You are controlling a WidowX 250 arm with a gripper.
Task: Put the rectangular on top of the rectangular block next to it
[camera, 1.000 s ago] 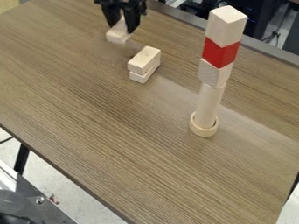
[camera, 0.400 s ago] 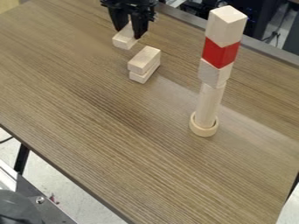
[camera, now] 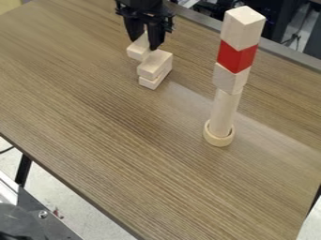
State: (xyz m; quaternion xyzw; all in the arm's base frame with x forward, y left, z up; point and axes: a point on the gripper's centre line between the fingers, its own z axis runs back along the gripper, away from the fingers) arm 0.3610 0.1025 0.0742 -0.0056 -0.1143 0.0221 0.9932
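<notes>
At the top of the camera view, left of centre, the black gripper (camera: 145, 43) is shut on a pale rectangular wooden block (camera: 138, 50). That block's near end sticks out toward the camera from between the fingers. Just beyond its lower right lies a stack of two pale rectangular blocks: the upper block (camera: 155, 64) rests on the lower block (camera: 153, 81), slightly out of line with it. Whether the held block touches the stack I cannot tell.
A tall tower stands right of centre: a ring (camera: 218, 139) at the base, a cylinder (camera: 224, 112), a pale cube (camera: 230, 78), a red block (camera: 237, 56) and another pale block (camera: 242, 28) on top. The brown table's (camera: 113, 140) far edge runs behind the tower.
The gripper and its held block have moved right and toward the camera, closer to the two-block stack. The stack and the tower have not moved.
</notes>
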